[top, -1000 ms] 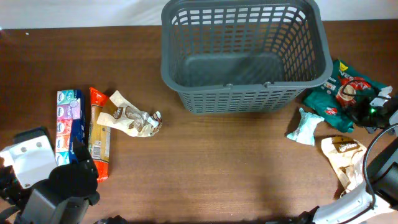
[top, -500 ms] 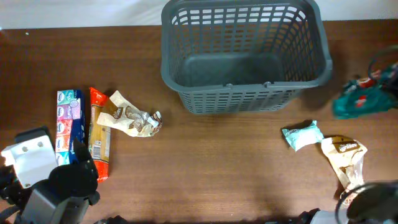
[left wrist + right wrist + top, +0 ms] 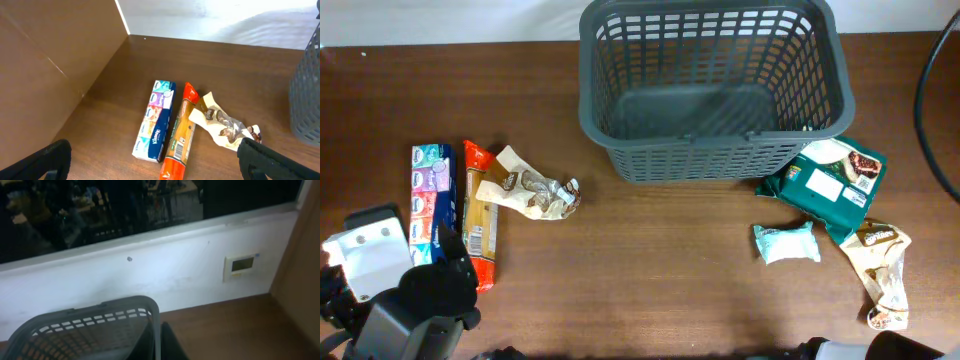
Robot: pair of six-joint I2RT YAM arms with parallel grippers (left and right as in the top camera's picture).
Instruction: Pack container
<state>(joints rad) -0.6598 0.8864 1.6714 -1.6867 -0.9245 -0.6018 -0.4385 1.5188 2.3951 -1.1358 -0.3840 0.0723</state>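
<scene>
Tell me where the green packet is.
Overhead view: the green packet lies on the right, by the basket's front-right corner, next to the pale wrapper.

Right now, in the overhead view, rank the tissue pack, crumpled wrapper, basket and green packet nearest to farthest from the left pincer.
From the left pincer:
1. tissue pack, far left, just ahead of it.
2. crumpled wrapper, left of centre.
3. basket, top centre.
4. green packet, right side.
</scene>
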